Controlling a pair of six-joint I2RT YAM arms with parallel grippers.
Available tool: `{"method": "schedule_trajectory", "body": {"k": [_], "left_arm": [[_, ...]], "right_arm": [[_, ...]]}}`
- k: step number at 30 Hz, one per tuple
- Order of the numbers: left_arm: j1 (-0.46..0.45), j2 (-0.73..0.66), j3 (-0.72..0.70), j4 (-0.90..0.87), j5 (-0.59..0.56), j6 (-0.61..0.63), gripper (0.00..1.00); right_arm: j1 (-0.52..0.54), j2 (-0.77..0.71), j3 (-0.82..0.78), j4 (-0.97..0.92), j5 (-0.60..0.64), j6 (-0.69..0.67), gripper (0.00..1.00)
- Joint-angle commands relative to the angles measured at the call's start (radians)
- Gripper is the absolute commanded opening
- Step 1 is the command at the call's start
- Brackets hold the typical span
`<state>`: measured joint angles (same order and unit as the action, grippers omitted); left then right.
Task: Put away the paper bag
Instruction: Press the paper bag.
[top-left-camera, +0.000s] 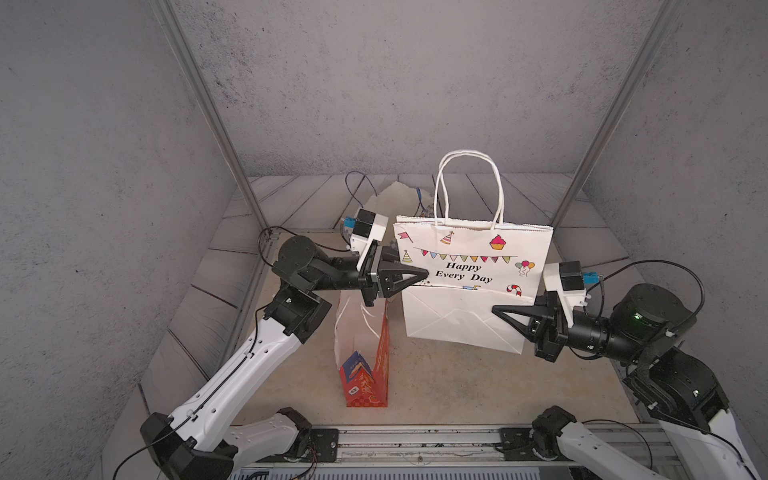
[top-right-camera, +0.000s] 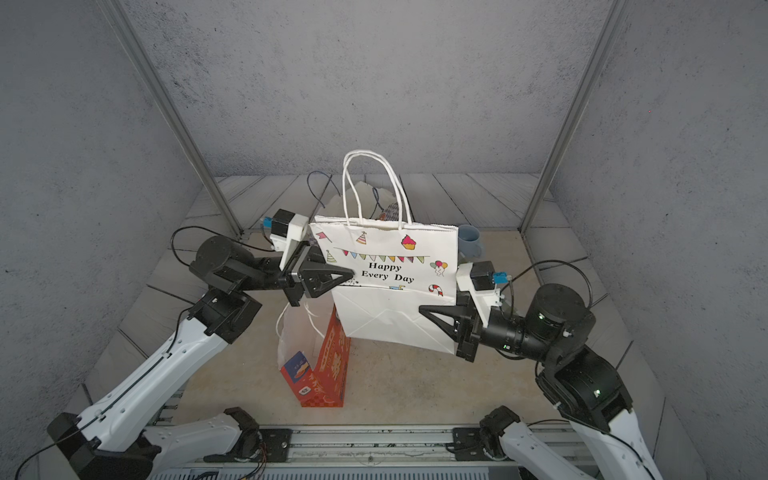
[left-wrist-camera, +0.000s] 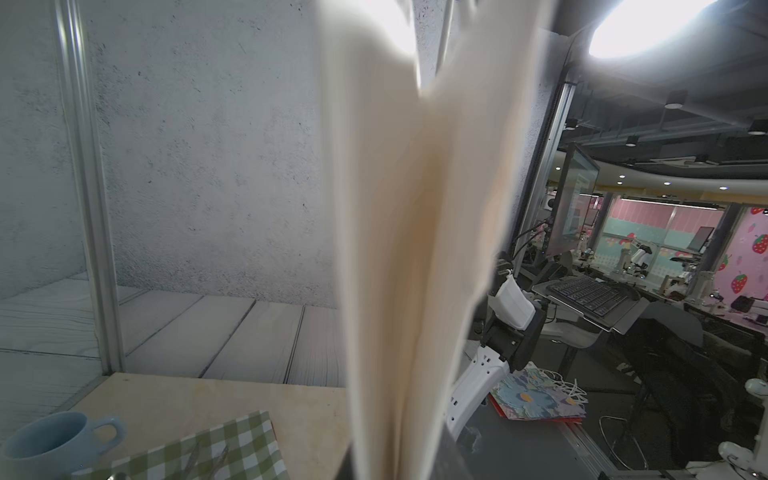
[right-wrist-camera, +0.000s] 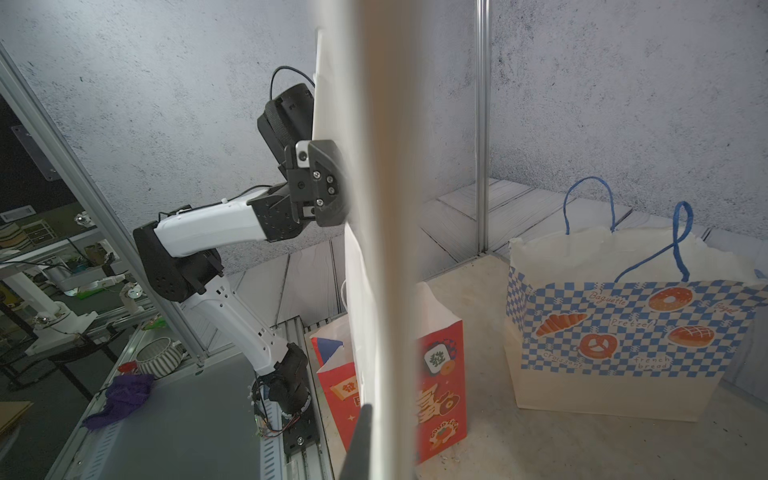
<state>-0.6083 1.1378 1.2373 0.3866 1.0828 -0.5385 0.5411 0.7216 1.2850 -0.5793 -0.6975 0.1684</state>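
a: so, where's the paper bag (top-left-camera: 469, 291) rn?
b: mid-scene, roughly upright, printed face twd the top cam. "happy every day" reads clearly in both top views. it's folded flat, w/ the bottom flap lying against the face. 2 white rope handles (top-left-camera: 469, 166) stick straight up.
a: on the tabletop (top-left-camera: 457, 386)?
b: looks lifted off it, hanging between the 2 arms. its lower left corner is just by the top of a red bag (top-left-camera: 365, 374) that stands on the tabletop.
a: right gripper (top-left-camera: 498, 309)?
b: clamped tight on the bag's lower right side, lying across the white paper. the right wrist cam shows the bag's edge running straight thru the middle.
a: and the left gripper (top-left-camera: 417, 274)?
b: at the bag's left edge, approx level w/ the lettering, tip over the paper. the left wrist cam has the folded paper edge dead centre but blurred. can't tell if the jaws pinch it or just stand round it.
a: anything else?
b: a blue-checked bag (right-wrist-camera: 623, 332) w/ bakery pics stands behind, nr the back wall. a light blue mug (top-right-camera: 469, 243) peeks out by the paper bag's top right corner. in the left wrist view it sits beside a green checked cloth (left-wrist-camera: 208, 449).
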Motion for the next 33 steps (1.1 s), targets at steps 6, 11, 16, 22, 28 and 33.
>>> {"method": "schedule_trajectory", "body": {"k": [6, 11, 16, 22, 28, 33], "left_arm": [[0.010, -0.056, 0.058, -0.068, -0.055, 0.110, 0.23], [0.010, -0.056, 0.063, -0.042, -0.054, 0.091, 0.00], [0.010, -0.057, 0.071, -0.035, -0.063, 0.080, 0.09], [0.009, -0.061, 0.077, -0.013, -0.096, 0.052, 0.35], [0.010, -0.068, 0.078, 0.029, -0.123, 0.021, 0.13], [0.009, -0.065, 0.079, 0.034, -0.117, 0.018, 0.00]], "right_arm": [[0.000, -0.029, -0.021, -0.022, -0.016, 0.005, 0.00], [0.001, -0.028, -0.026, -0.036, -0.031, 0.012, 0.00], [-0.001, -0.026, -0.019, -0.050, -0.046, 0.007, 0.00], [0.000, -0.022, -0.018, -0.065, -0.057, 0.006, 0.00], [0.001, -0.031, -0.030, -0.067, -0.057, 0.011, 0.00], [0.001, -0.031, -0.032, -0.067, -0.060, 0.014, 0.00]]}}
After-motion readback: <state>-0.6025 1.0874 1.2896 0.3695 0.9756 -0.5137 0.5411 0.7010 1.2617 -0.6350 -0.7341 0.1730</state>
